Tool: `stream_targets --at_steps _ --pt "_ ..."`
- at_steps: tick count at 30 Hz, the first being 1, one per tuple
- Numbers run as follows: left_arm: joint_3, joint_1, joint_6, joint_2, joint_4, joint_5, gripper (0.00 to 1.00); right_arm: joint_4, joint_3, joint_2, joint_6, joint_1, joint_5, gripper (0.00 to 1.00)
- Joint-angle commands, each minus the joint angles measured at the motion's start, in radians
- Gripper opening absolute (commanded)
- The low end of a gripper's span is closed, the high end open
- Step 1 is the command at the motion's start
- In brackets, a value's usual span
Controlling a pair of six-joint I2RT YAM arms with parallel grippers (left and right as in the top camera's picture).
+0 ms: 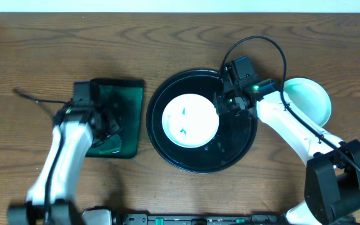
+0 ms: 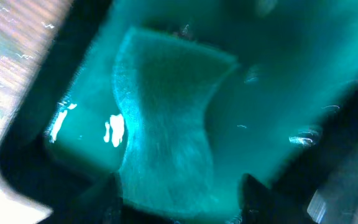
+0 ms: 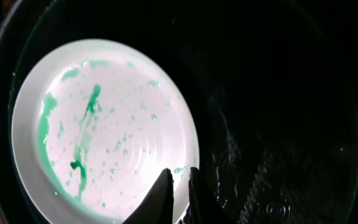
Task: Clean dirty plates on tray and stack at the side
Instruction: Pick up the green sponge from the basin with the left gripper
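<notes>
A white plate (image 1: pixel 190 120) smeared with teal streaks lies inside the black tray (image 1: pixel 242 144). In the right wrist view the plate (image 3: pixel 104 143) fills the left half. My right gripper (image 3: pixel 179 174) is shut above its right rim; overhead it (image 1: pixel 220 104) sits at the plate's right edge. A wiped pale mint plate (image 1: pixel 308 100) rests on the table to the right of the tray. My left gripper (image 1: pixel 109 122) hangs over the teal sponge (image 2: pixel 166 124). Its fingers (image 2: pixel 179 196) are spread on either side of the sponge's near end.
The sponge lies in a dark-green rectangular tray (image 1: pixel 130 106) to the left of the black tray, with wet green liquid (image 2: pixel 86 137) round it. The right arm's cable (image 1: pixel 274 47) loops over the black tray's far right. The table is bare brown wood (image 1: pixel 42 50).
</notes>
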Motion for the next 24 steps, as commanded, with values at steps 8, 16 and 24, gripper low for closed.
stream_targets --at_steps 8,16,24 --pt "-0.003 0.003 -0.107 0.291 0.075 -0.026 0.07 -0.05 0.007 -0.002 -0.021 0.007 0.0 0.08" --pt "0.054 0.003 -0.046 0.128 -0.009 -0.003 0.07 -0.059 0.006 -0.002 0.051 0.004 0.247 0.07" --pt "0.057 -0.013 0.05 -0.106 -0.033 -0.002 0.07 -0.055 0.005 0.034 -0.003 0.0 0.164 0.08"
